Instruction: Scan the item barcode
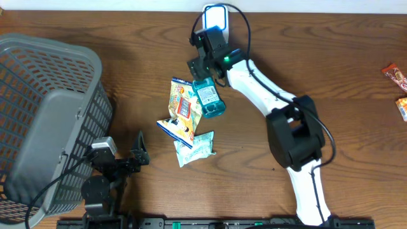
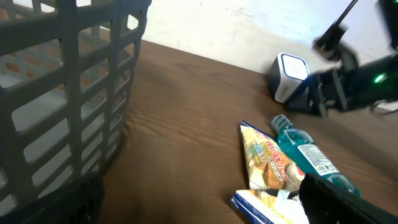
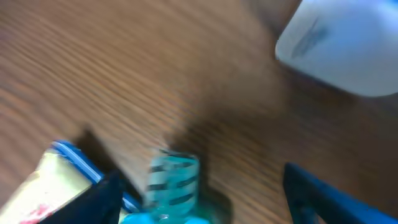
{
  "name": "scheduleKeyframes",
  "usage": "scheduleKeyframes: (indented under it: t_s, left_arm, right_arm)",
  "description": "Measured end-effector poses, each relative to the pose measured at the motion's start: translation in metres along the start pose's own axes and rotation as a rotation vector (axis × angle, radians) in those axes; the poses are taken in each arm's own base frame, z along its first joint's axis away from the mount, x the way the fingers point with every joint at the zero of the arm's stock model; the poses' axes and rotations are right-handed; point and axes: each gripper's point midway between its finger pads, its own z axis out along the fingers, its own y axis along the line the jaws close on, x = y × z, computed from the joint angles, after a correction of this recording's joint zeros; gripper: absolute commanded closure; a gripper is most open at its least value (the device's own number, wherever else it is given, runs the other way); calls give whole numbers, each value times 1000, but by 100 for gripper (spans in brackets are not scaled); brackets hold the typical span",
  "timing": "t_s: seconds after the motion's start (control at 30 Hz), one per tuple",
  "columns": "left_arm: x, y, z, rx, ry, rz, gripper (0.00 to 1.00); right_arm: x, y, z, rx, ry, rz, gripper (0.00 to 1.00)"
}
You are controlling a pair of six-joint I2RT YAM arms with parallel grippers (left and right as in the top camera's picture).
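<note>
Everything sits on my table.
The bottle lies right of the snack packets, scanner behind them, basket far left.

No word, brand or number legible anywhere. White label with rows of fine dark print on the teal bottle, too small to read. Red and blue lettering across the yellow snack bag, blurred past reading. Printed marks on the blue-and-white packet and on the orange wrappers, likewise illegible.
</note>
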Motion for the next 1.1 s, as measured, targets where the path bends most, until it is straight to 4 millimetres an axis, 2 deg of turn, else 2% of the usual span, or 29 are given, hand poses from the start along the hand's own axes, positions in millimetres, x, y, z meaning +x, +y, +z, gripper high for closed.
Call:
scheduleKeyframes:
  t_s: [0.03,0.13,0.23,0.3,0.37,0.57,0.67,1.1]
  left_arm:
    - [0,0,0,0,0,0,0]
    - [0,0,0,0,0,0,0]
    - [0,0,0,0,0,0,0]
    - [0,0,0,0,0,0,0]
    - [0,0,0,0,0,0,0]
    - [0,0,0,0,0,0,0]
    - [0,0,0,0,0,0,0]
    - [0,0,0,0,0,0,0]
  right_arm:
    - [6,-2,6,7,16,4,46]
    - [24,-3,21,14,64,15,43]
    - [27,-2,22,4,75,15,45]
    - [28,1,22,-11,81,17,55]
    - [32,4,21,-29,97,23,59]
    - [63,1,16,-10,228,28,66]
    - [78,-7,8,28,296,29,67]
    - [146,-67,-42,106,625,148,79]
